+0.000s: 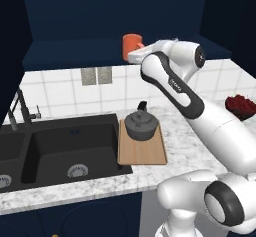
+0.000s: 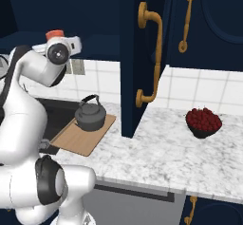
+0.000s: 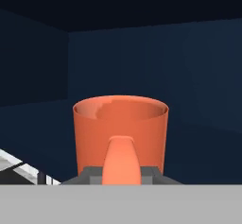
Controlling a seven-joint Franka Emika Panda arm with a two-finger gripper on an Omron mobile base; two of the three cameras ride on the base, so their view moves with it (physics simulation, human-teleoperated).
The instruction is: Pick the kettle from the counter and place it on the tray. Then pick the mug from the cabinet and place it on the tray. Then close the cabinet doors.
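Already the squat dark grey kettle (image 1: 141,125) sits on the light-brown wooden tray (image 1: 142,151). Hand (image 3: 121,173) straddles the orange-red mug's (image 3: 120,133) handle on the navy shelf (image 1: 75,51); grip closure cannot be told.

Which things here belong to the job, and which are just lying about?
Job: kettle on the tray; mug in the cabinet, at the gripper; open cabinet door; counter.

Lying about: bowl of red fruit; sink; faucet; wall outlets.
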